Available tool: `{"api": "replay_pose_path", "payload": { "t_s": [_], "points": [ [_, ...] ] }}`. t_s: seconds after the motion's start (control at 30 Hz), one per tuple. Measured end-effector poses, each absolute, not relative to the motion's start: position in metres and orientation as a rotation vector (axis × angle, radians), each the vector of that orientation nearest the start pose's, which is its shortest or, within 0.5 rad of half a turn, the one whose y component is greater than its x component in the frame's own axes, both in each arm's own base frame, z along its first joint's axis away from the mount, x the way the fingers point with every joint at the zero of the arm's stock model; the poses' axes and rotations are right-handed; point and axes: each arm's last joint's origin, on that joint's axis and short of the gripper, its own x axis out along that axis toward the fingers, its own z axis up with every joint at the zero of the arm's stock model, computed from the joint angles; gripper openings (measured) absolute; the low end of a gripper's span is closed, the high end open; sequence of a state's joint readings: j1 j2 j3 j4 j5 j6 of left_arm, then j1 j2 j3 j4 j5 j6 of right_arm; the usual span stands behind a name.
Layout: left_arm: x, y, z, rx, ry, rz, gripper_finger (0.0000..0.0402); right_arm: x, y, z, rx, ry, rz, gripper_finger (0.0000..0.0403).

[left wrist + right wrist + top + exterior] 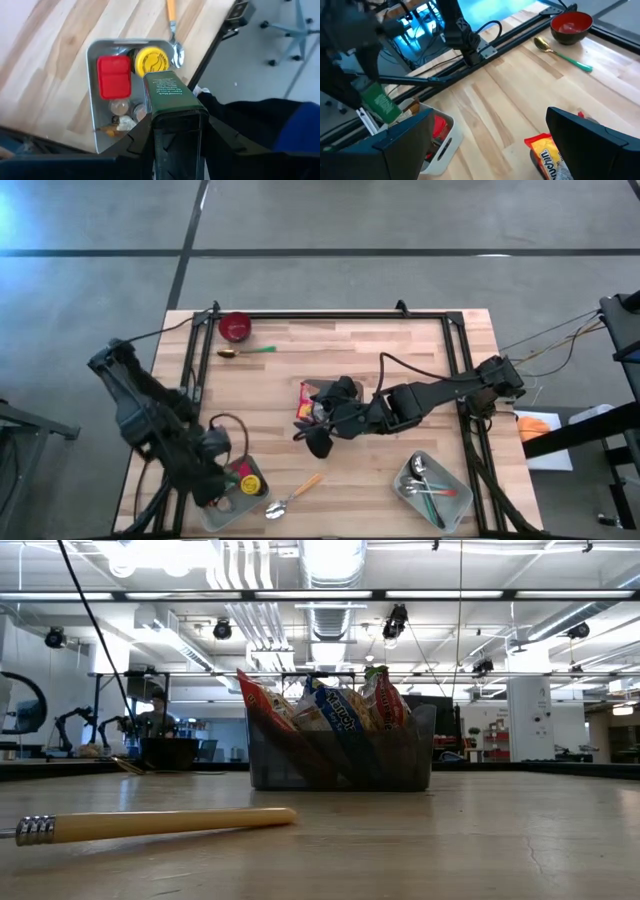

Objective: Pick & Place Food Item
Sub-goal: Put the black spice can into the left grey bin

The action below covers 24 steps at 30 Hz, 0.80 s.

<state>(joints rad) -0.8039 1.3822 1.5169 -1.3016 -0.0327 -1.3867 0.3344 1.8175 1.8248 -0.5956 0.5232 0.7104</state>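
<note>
The left claw [222,478] sits at the near left corner of the counter [340,360], above a grey tray [92,75], clenched on a green packet [167,92]. The tray contains a red block [114,76], a yellow disc [151,61] and smaller items that cannot be identified. A wooden-handled spoon [295,494] lies just beside the tray. At the far left of the counter are a red bowl [235,327] and a green-handled spoon [246,352]. At centre, the right claw [322,420] is released, fingers spread wide, over a dark bin of snack packets [340,745]. A second grey tray [432,490] holding cutlery lies near right.
</note>
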Motion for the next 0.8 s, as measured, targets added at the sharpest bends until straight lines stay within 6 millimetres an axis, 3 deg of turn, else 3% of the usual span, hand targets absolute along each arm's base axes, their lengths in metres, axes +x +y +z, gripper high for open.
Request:
{"api": "replay_pose_path", "payload": {
  "t_s": [0.33,0.8],
  "points": [
    [0.175,-0.221,0.329,-0.611,1.384,0.245,0.0120,0.390,0.116,0.369,0.412,0.446,-0.364,0.0380],
    [0.189,-0.247,0.304,-0.459,1.404,0.114,0.0120,0.390,0.117,0.369,0.433,0.443,-0.365,0.0380]
  ]
}}
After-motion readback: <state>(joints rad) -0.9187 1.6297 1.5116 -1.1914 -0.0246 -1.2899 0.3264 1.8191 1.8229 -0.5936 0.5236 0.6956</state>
